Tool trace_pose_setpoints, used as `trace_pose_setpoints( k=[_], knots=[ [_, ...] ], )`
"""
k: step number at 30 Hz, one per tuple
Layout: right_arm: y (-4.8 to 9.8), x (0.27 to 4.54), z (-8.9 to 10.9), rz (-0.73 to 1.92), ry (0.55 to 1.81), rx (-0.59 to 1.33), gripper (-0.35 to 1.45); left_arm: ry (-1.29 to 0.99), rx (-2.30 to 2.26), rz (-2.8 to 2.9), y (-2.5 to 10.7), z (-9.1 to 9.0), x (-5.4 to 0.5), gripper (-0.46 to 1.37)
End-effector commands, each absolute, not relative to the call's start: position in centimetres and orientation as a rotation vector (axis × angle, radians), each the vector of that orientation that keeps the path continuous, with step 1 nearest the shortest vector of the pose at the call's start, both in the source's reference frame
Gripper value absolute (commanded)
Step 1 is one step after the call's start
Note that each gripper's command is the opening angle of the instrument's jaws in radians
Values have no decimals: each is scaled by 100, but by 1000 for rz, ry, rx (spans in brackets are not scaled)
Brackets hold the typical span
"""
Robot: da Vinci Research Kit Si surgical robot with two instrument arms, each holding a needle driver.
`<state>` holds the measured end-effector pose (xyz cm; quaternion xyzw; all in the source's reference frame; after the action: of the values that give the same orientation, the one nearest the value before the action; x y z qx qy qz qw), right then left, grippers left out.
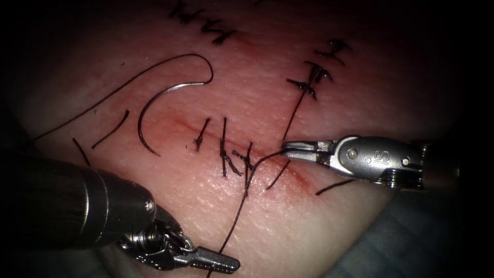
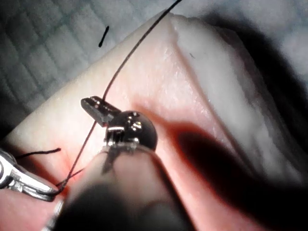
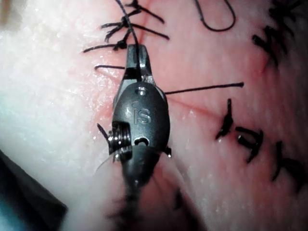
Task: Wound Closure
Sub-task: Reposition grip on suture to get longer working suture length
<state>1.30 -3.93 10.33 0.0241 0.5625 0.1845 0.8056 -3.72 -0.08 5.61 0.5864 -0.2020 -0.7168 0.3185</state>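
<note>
The curved needle lies free on the tissue left of the cut, not in the tissue, held by neither tool. Its thread loops off its upper end and trails away left. At the cut, a knot sits among several stitches. My right tool is shut on a strand passing over that knot; its jaws hold the strand. The same strand runs on past the knot down to my left tool, which is shut on it.
Loose cut ends of thread lie left of the needle, and another below the right tool. Older knotted stitches stand at the upper right. Red fluid tints the cut. Blue cloth borders the tissue at the lower right.
</note>
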Motion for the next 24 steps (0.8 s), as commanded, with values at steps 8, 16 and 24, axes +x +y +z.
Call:
trace_pose_setpoints(
  k=[8,16,24],
  knots=[
    [-396,132,1024,376,1216,20,116,-514,1553,-1869,12,566,-370,-35],
    [-388,142,998,270,1215,-106,144,-500,1577,-1885,39,564,-383,-35],
    [-387,154,971,53,1207,-234,144,-436,1652,-1962,62,556,-395,-35]
  ],
)
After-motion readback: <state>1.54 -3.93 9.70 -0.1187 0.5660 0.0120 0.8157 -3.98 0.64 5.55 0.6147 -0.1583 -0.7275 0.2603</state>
